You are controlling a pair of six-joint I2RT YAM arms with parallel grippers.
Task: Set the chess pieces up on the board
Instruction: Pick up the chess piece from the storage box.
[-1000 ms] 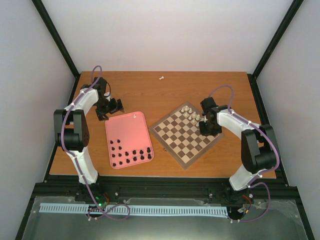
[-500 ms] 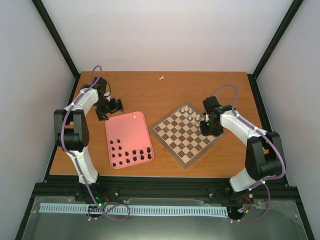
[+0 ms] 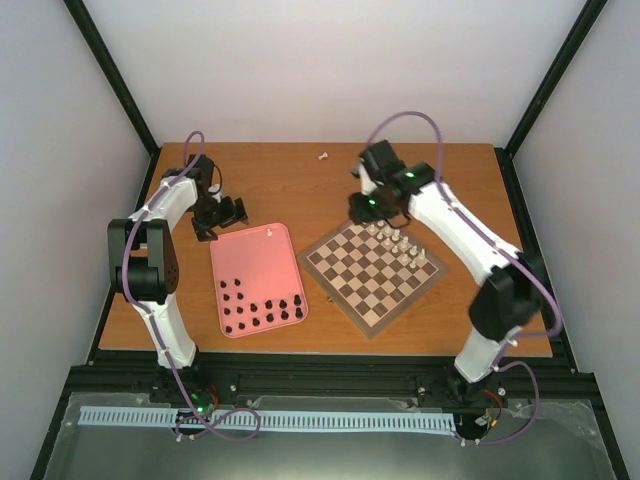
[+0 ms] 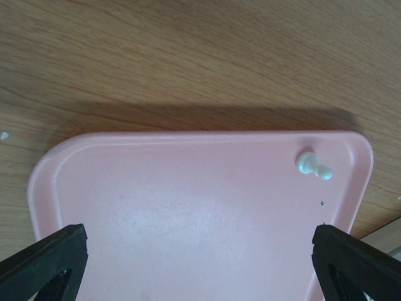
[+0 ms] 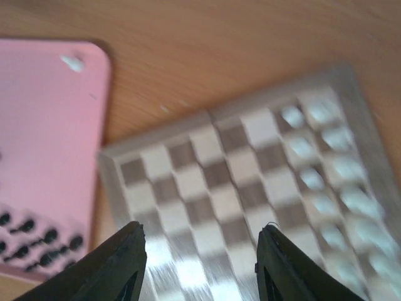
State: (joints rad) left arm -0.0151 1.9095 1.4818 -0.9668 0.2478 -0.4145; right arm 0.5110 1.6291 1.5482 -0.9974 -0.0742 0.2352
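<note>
Now the right end effector (image 3: 365, 207) hangs over the far corner of the board (image 3: 372, 290). Its fingers (image 5: 125, 266) stand apart with nothing between them. Its wrist view is blurred and looks down on the checkered squares and a corner of the tray (image 5: 44, 144).

The board lies turned like a diamond on the table (image 3: 300, 175), just right of the pink tray. White pieces (image 3: 400, 243) stand in two rows along the board's far-right edge. Black pieces (image 3: 262, 312) sit in rows at the near end of the tray. A lone white piece (image 3: 271, 231) rests at the tray's far-right corner, and the left wrist view shows it too (image 4: 313, 165). A stray piece (image 3: 323, 155), also white, lies on the table near its far edge, well apart from the board.

The left end effector (image 3: 222, 215) hovers at the tray's far-left corner, spread wide and holding nothing.
</note>
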